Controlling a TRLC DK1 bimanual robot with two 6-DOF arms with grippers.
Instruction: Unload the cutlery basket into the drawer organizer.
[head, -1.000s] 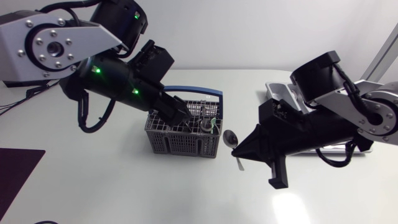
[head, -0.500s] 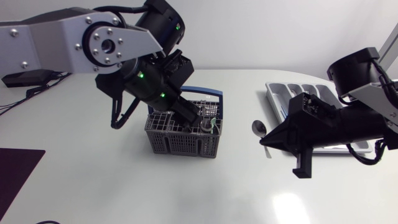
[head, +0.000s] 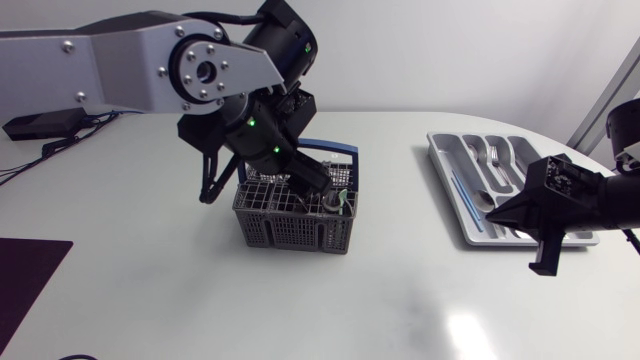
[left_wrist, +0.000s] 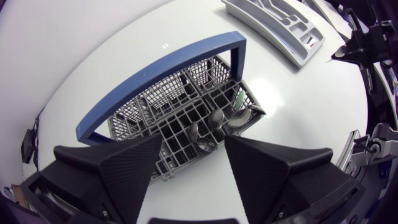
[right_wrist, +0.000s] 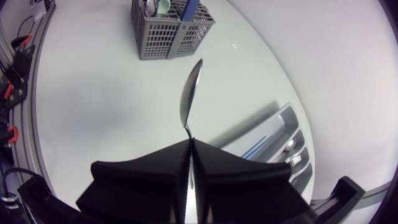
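The right jaws are closed on the handle of the spoon, its bowl pointing straight ahead, at the edge of the drawer organizer. The left jaws stand open above the cutlery basket, with the cutlery in it just ahead of them.

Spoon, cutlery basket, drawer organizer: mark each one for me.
spoon (right_wrist: 190, 96), right wrist view, on its bowl.
cutlery basket (head: 290, 230), head view, on its front mesh wall.
drawer organizer (head: 441, 160), head view, on the rim facing the basket.
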